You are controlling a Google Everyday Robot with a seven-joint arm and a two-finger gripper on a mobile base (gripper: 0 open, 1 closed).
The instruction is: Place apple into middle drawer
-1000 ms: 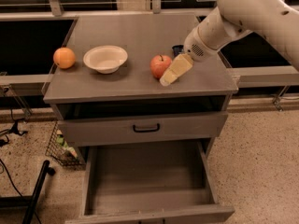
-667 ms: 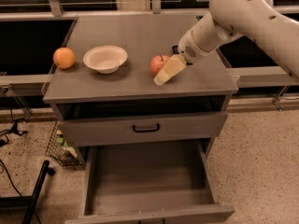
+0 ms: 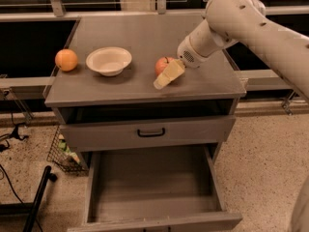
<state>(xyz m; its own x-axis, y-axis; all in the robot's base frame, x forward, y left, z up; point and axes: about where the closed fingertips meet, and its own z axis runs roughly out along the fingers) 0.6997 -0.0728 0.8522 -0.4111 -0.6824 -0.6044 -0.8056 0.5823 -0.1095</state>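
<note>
One thing we're watching: the apple point(image 3: 162, 63) is sitting on the cabinet top point(image 3: 135, 37) with the gripper point(image 3: 164, 79) lying across its front, angling in from 2 o'clock. The apple isn't clamped yet. The middle drawer point(image 3: 154, 182) is sitting open at the apple's 6 o'clock.

one apple point(image 3: 163, 63), orange point(image 3: 66, 60), bowl point(image 3: 109, 60); two drawers point(image 3: 150, 121) point(image 3: 154, 187) (gripper point(image 3: 164, 77) at apple)

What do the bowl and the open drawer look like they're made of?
Bowl: matte cream, thin rim, likely plastic or paper. Drawer: even matte grey, flat panels, perhaps painted metal or laminate. The hand is at the apple on the cabinet top.
</note>
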